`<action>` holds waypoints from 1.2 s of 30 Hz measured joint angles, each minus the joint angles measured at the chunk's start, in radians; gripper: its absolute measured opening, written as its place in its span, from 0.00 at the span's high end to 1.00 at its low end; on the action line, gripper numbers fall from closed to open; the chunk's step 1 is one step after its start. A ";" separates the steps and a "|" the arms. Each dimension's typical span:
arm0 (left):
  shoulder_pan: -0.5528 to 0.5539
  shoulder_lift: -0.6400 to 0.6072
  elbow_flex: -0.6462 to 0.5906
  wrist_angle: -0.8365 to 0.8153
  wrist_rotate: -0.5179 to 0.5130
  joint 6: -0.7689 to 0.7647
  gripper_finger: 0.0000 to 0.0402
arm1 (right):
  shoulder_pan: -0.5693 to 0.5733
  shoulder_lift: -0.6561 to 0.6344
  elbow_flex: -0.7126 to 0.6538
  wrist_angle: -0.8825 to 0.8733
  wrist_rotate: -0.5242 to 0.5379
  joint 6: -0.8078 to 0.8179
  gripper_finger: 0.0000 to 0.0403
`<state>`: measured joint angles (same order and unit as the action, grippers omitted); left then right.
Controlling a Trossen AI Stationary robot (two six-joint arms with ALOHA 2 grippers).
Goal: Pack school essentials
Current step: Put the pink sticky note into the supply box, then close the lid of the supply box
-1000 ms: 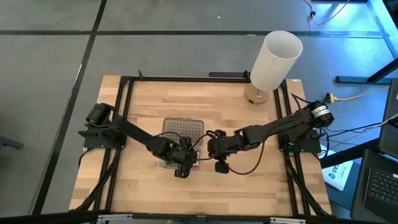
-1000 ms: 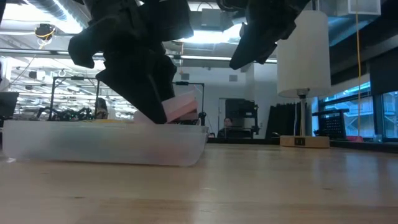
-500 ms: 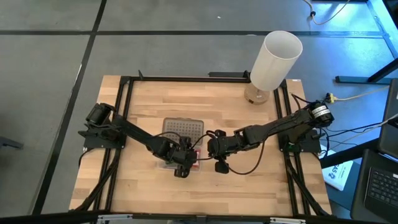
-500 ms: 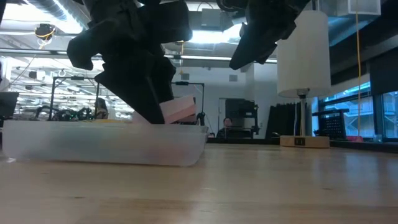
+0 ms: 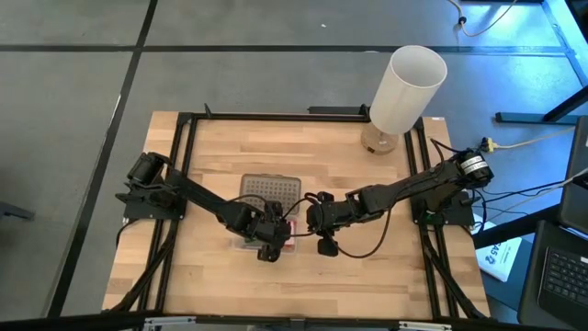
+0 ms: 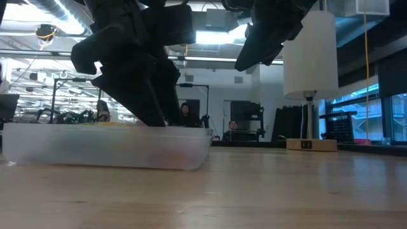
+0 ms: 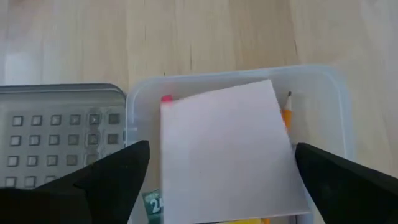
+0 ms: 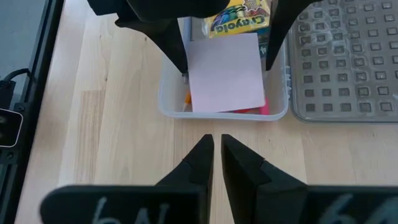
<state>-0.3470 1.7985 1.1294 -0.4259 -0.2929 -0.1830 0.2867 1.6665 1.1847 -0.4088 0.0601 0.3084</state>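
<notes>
Fingers of the left gripper stand spread apart — the pink pad lies free between them inside the clear box, over a crayon box. Just beside, the right gripper is pressed together, empty.

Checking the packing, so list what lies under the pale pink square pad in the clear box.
Under the pale pink square pad in the clear plastic box show an orange pencil, a crayon box and a bright pink edge. The pad covers everything else.
</notes>
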 joint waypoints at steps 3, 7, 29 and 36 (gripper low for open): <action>0.000 0.000 0.000 0.004 0.003 -0.025 0.01 | 0.000 0.000 0.000 0.000 0.000 0.001 0.91; 0.003 -0.018 -0.001 -0.010 0.010 -0.058 0.02 | 0.000 0.000 0.000 0.000 0.000 0.002 0.91; 0.231 -0.438 -0.001 -0.740 -0.158 -0.500 0.30 | 0.000 0.000 0.000 0.019 0.000 0.000 0.91; 0.434 -0.435 -0.059 -0.733 -0.102 -0.421 0.58 | 0.000 0.000 0.000 0.024 0.000 0.001 0.91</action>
<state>0.0872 1.3640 1.0708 -1.1587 -0.3947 -0.6036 0.2867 1.6665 1.1847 -0.3843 0.0601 0.3099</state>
